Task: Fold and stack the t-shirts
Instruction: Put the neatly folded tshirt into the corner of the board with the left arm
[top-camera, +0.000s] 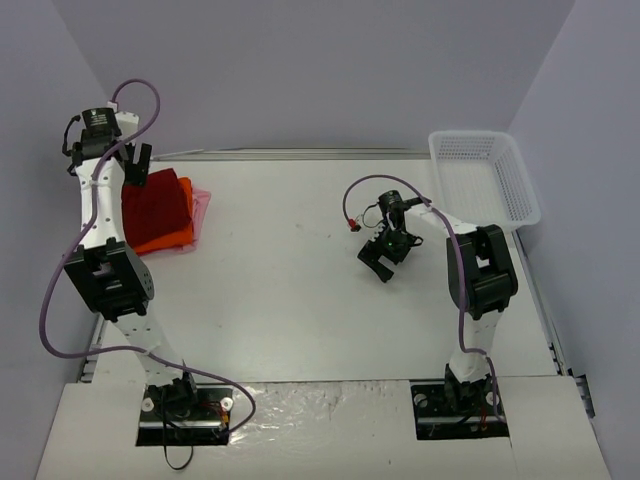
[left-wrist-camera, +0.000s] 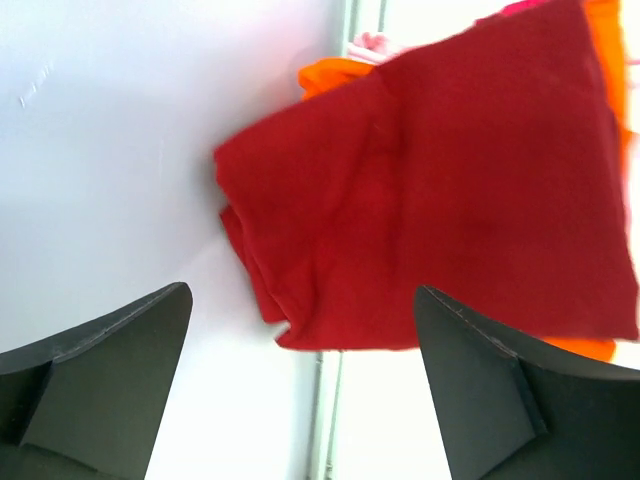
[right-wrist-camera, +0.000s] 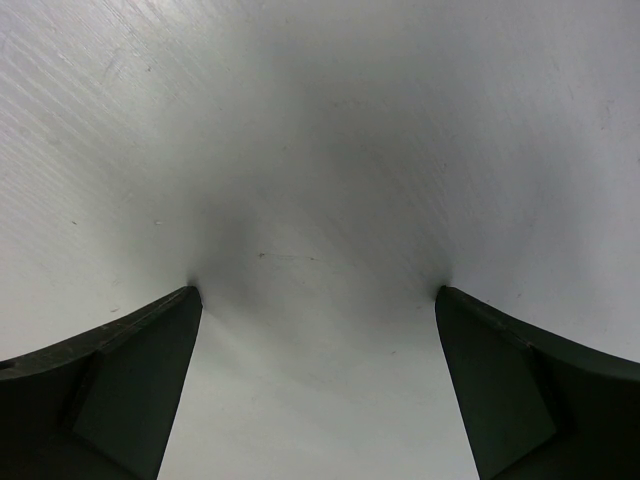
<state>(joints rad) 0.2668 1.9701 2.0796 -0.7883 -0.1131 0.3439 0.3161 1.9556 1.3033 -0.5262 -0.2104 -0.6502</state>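
Nearest on the tabletop (top-camera: 300, 300), toward its right edge and about midway back, the right tool (top-camera: 383, 262) hangs just over bare surface with its jaws spread wide and nothing between them; it looks idle. Farther back, by the left edge near the far left corner, lie the t-shirts in one pile: the dark red shirt (top-camera: 155, 205) on top, folded to a rough rectangle, the orange shirt (top-camera: 165, 238) under it and showing along the near and right sides, and the pale pink shirt (top-camera: 202, 208) lowest, peeping out on the right. Over the far side of that pile hovers the left tool (top-camera: 133, 160), released, its fingers well apart and gripping no cloth; its wrist view shows the red shirt lying free beyond the fingertips, with a few loose layers stepped at one corner. The step in hand looks like the last one, the laying of the top shirt on the stack, and the task seems all but done. The next move probably calls for lifting the left tool straight clear so it does not drag the top layer, and perhaps squaring that uneven corner. At the far right corner sits the white mesh basket (top-camera: 520, 190), with nothing seen in it. Counted: three shirts, one of each colour; one basket; two tools
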